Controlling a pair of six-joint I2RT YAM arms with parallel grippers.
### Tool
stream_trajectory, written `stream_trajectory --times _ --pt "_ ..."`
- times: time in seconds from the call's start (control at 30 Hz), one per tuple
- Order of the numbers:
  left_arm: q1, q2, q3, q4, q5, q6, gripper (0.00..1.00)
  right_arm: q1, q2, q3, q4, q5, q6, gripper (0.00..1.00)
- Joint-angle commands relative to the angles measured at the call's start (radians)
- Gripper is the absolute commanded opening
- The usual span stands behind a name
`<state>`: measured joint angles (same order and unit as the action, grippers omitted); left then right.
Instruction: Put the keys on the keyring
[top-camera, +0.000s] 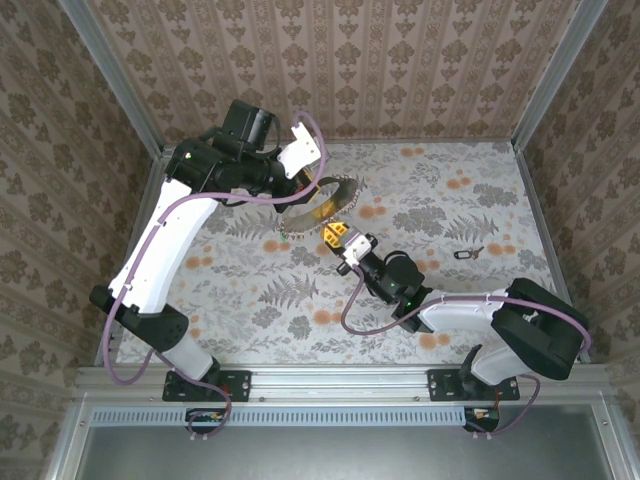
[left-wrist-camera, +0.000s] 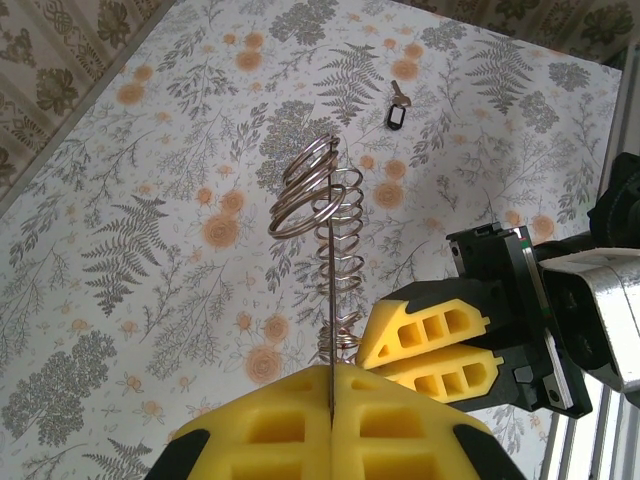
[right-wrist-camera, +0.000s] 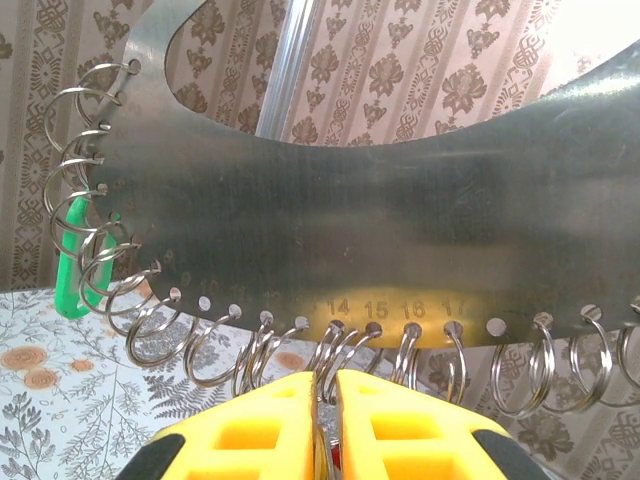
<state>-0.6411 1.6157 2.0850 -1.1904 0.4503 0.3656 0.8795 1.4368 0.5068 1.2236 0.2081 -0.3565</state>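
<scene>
The keyring (right-wrist-camera: 400, 210) is a curved flat metal plate with several wire rings along its numbered edge. My left gripper (left-wrist-camera: 330, 385) is shut on the plate, which shows edge-on in the left wrist view, and holds it above the table (top-camera: 335, 195). My right gripper (right-wrist-camera: 328, 385) is just under the rings near holes 14 and 15. It is slightly open around a small metal key (right-wrist-camera: 325, 455) with a bit of red showing between the fingers. A green key (right-wrist-camera: 68, 270) hangs from the rings at the plate's left end. Another key (top-camera: 468, 253) with a dark head lies on the table to the right.
The floral table cloth (top-camera: 430, 200) covers the table, with patterned walls on three sides. The two grippers meet at the table's middle (top-camera: 335, 235). The right gripper's yellow fingers (left-wrist-camera: 430, 345) sit close beside the left ones.
</scene>
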Motion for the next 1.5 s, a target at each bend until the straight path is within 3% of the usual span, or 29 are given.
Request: stream_trajectory --times 0.0,1.47 --pt "-0.006 0.003 0.038 -0.013 0.005 -0.016 0.0 -0.002 0.013 0.036 0.02 -0.015 0.011 0.15" --pt "-0.009 0.01 0.052 -0.017 0.002 -0.021 0.0 0.013 0.052 0.064 0.044 0.059 -0.019 0.17"
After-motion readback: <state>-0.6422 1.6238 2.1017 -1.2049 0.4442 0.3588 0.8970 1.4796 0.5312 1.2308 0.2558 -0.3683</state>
